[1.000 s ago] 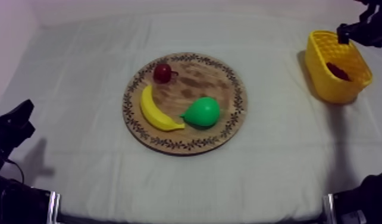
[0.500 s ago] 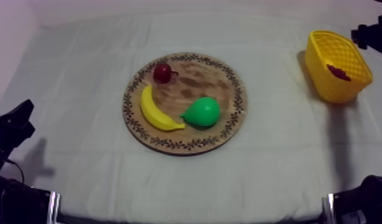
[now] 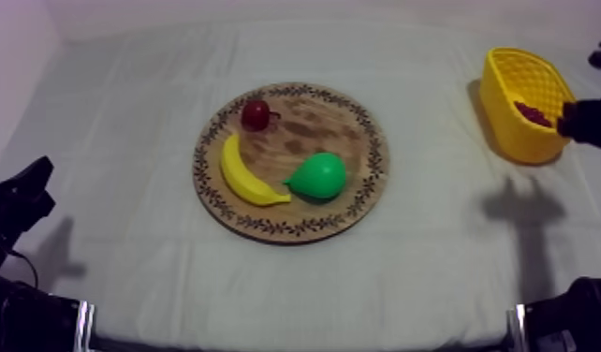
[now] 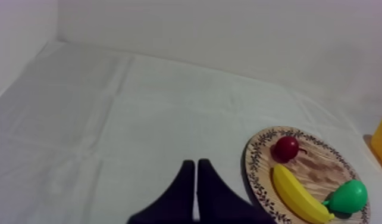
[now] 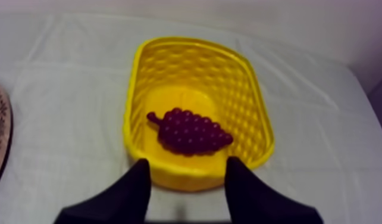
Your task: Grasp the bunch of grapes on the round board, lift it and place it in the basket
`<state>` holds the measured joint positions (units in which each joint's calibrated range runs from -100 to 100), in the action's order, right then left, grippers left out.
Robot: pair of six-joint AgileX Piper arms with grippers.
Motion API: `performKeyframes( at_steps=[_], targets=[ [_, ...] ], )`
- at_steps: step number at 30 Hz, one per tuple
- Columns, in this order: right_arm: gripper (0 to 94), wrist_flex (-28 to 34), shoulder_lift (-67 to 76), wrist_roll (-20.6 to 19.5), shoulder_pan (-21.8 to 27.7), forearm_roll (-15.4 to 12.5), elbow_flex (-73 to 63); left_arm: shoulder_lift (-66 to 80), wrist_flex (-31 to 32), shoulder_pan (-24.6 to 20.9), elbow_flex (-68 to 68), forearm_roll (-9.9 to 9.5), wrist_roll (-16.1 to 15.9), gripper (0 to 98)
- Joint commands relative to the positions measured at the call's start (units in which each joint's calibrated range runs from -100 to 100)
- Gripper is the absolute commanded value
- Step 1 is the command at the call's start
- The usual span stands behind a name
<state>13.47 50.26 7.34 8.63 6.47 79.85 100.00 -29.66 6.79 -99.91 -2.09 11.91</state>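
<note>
1. Grey-white cloth (image 3: 126, 112) all over the table from up top. Wooden board (image 3: 291, 162) sits mid-table with a banana (image 3: 243, 175), pear (image 3: 318, 176) and small red fruit (image 3: 256, 114) on it. Yellow basket (image 3: 510, 103) is far right with the bunch of grapes (image 3: 534, 113) inside and the right gripper (image 3: 580, 120) just beside it. Left gripper (image 3: 23, 197) sits low at its side.
2. Left wrist: fingers (image 4: 184, 190) pressed into a thin wedge, holding nothing, near the board's rim.
3. Right wrist: fingers (image 5: 134, 184) spread wide, nothing between them, grapes lying on the basket floor.
</note>
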Motion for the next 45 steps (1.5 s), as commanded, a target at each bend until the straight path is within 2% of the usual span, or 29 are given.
performKeyframes(
  at_steps=[1, 8, 10, 13, 21, 25, 29, 45],
  targets=[
    [34.2, -0.18, 7.62, 0.57, -0.43, -0.62, 6.55, 0.00, -0.01, -0.02, 0.02, 0.01, -0.01, 0.1],
    [20.9, 0.25, 19.79, 1.27, -2.25, -2.05, 16.55, 0.00, -0.01, -0.02, 0.02, 0.01, 0.01, 0.1],
    [16.9, 1.07, 22.96, 2.00, -2.72, -3.23, 18.27, 0.00, -0.01, -0.02, 0.02, 0.01, 0.01, 0.1],
    [11.4, 3.53, 27.13, 2.94, -3.45, -5.32, 19.36, 0.00, -0.01, -0.02, 0.02, 0.01, 0.01, 0.1],
    [2.0, 12.94, 37.37, 2.15, -4.99, -9.21, 19.93, 0.00, -0.01, -0.02, 0.02, 0.01, 0.01, 0.1],
    [1.0, 16.81, 41.06, -0.89, -5.70, -8.83, 20.02, 0.00, -0.01, -0.02, 0.02, 0.01, 0.00, 0.1],
    [0.8, 18.63, 44.22, -1.79, -6.77, -8.26, 20.09, 0.00, -0.01, -0.02, 0.02, 0.01, 0.00, 0.1],
    [0.9, 20.79, 45.40, 2.65, -7.70, -7.86, 20.15, 0.00, -0.01, -0.02, 0.02, 0.01, -0.01, 0.1]
  ],
)
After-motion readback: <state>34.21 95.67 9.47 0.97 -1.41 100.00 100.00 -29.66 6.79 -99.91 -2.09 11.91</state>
